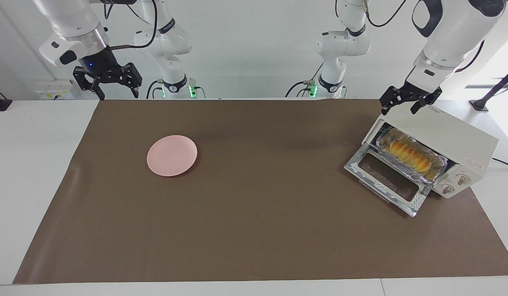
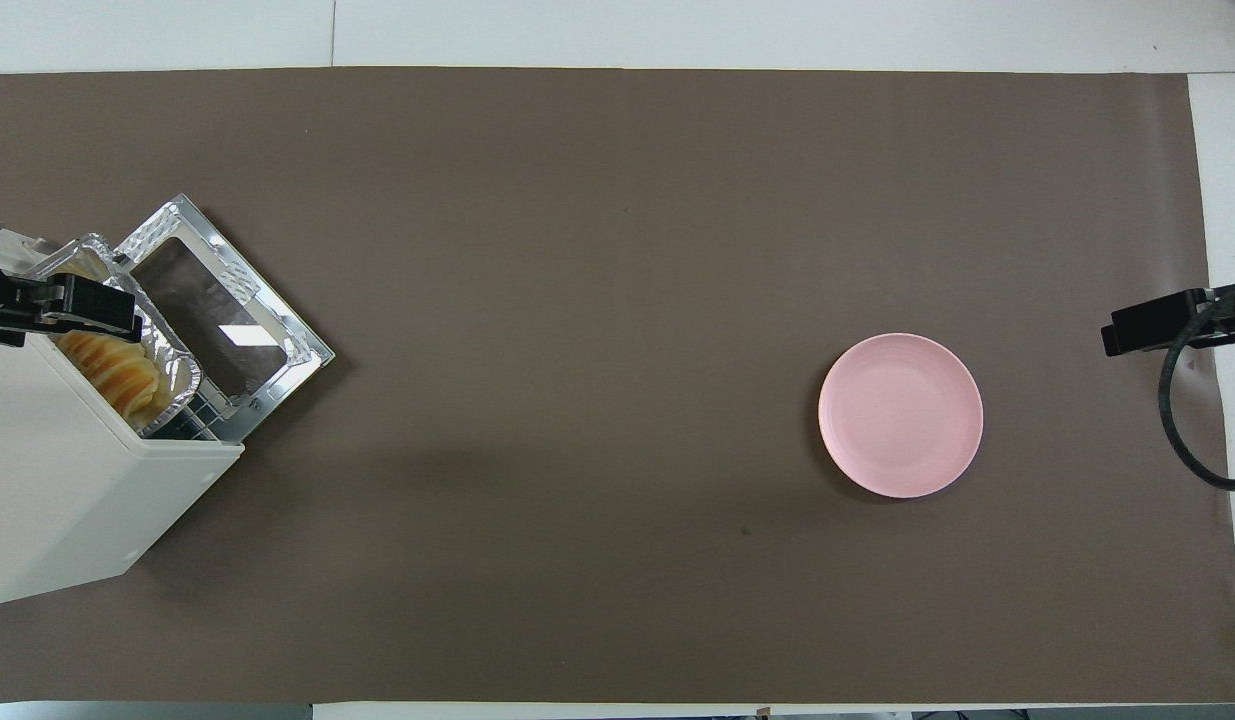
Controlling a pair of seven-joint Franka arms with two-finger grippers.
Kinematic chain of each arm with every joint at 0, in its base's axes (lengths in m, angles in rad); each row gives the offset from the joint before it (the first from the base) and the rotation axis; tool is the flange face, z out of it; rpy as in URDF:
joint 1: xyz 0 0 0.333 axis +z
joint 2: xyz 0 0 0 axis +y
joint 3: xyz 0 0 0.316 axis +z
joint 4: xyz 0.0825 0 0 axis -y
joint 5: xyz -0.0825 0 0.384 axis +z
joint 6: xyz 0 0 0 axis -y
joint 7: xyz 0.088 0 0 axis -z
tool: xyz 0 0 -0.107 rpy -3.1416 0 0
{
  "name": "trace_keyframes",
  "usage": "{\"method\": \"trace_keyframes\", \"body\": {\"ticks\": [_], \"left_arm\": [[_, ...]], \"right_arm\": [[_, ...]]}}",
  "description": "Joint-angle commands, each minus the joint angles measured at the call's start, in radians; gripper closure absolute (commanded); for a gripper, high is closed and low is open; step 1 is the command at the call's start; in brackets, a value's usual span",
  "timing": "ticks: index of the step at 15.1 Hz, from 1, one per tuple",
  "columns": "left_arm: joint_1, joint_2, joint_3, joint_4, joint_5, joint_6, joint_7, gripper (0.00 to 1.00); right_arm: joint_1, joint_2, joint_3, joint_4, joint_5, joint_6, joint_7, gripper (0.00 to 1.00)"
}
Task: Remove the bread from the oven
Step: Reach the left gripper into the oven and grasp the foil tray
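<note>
The cream-white oven [image 1: 451, 139] stands at the left arm's end of the table with its glass door [image 1: 385, 181] dropped open. The golden ridged bread [image 1: 409, 154] lies in a crinkled foil tray [image 1: 437, 166] on the rack, half slid out over the door. My left gripper [image 1: 398, 110] hangs open and empty just above the oven's top front corner, not touching the bread. In the overhead view the left gripper [image 2: 62, 305] covers part of the bread [image 2: 112, 372]. My right gripper [image 1: 119, 95] waits open and empty, raised at the right arm's end.
A pink plate [image 1: 172, 155] lies on the brown mat [image 1: 262, 230] toward the right arm's end; it also shows in the overhead view [image 2: 900, 415]. The oven's two knobs [image 1: 455, 184] face away from the robots. White table surrounds the mat.
</note>
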Motion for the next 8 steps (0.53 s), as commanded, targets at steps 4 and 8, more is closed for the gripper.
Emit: {"method": "trace_keyframes", "body": {"ticks": [4,8], "left_arm": [[0.001,-0.023,0.007,-0.057,-0.008,0.074,-0.071,0.00],[0.009,0.076,0.010,-0.062,-0.006,0.212,-0.279,0.00]], "right_arm": [[-0.006,-0.014,-0.001,-0.013,0.012,-0.007,-0.016,0.00],[-0.006,-0.014,-0.001,-0.012,0.012,-0.007,-0.016,0.00]]}}
